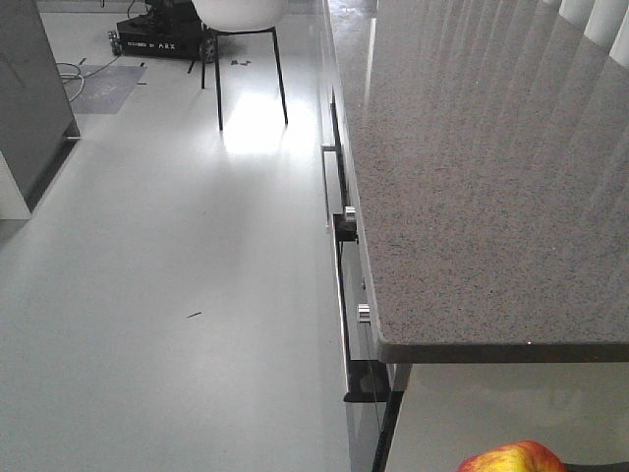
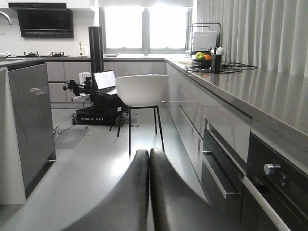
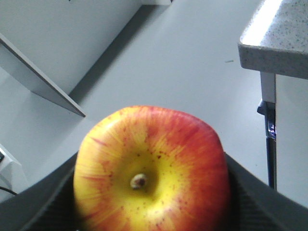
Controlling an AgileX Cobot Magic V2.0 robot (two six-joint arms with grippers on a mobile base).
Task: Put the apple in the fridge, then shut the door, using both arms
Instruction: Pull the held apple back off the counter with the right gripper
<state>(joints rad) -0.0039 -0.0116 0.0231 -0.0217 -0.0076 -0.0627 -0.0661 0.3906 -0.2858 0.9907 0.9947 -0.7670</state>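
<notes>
The apple (image 3: 151, 168) is red with yellow patches, and its stem dimple faces the right wrist camera. My right gripper (image 3: 151, 159) is shut on it, with a dark finger on each side. The apple's top (image 1: 513, 458) also peeks in at the bottom edge of the front view, below the counter's corner. My left gripper (image 2: 149, 156) is shut on nothing, its two dark fingers (image 2: 137, 192) pressed together and pointing over the floor toward the chair. The fridge and its door are out of view.
A long speckled grey countertop (image 1: 491, 177) runs along the right, with handled drawers and an oven front (image 2: 269, 183) beneath. A white chair (image 2: 142, 89) on black legs stands ahead. Behind it is a black wheeled robot base (image 2: 98, 114). A grey-and-white counter unit (image 2: 29, 120) stands left.
</notes>
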